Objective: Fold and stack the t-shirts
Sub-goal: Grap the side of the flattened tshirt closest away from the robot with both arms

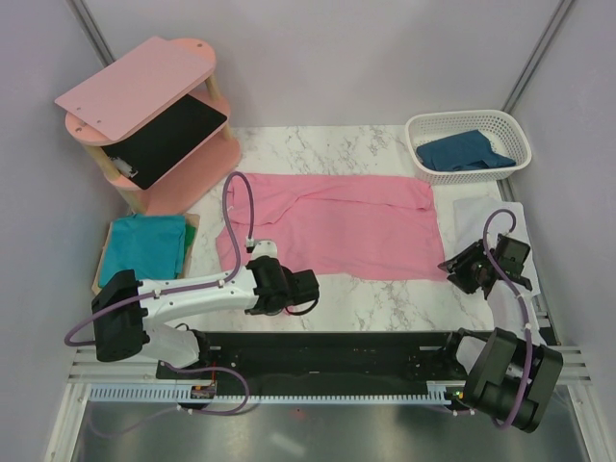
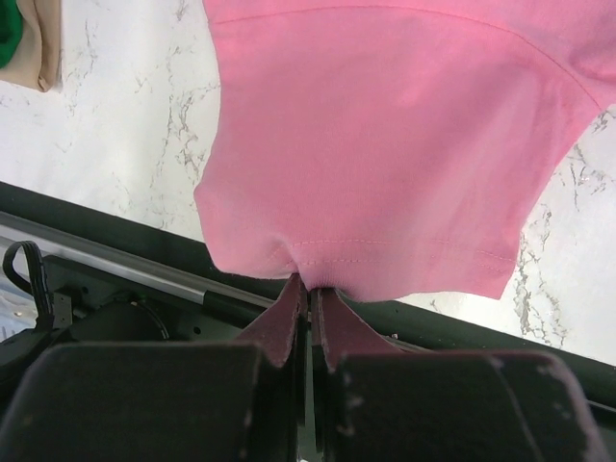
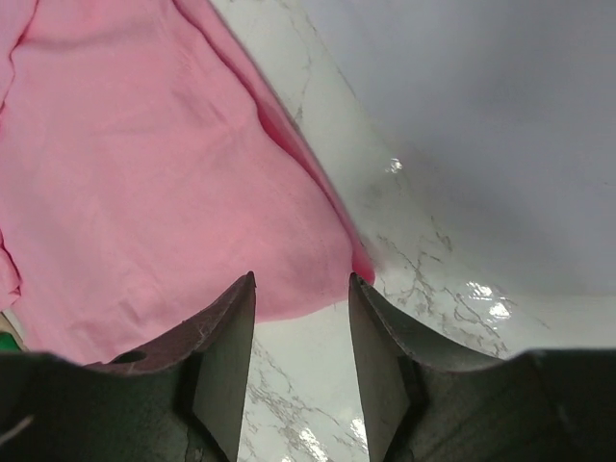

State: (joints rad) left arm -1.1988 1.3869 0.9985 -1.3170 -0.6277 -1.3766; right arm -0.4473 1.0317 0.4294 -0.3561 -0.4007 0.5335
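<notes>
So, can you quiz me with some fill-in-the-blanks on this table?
The left pincer is shut on the hem of the pink shirt; the right pincer is ___.
The blue shirt lies in the white ___.
The teal shirt lies to the pink shirt's ___.
Missing: open; basket; left.

A white marbled surface is closed in by plain grey walls. A pink shelf is set at its far left corner, a white basket at its far right.
</notes>
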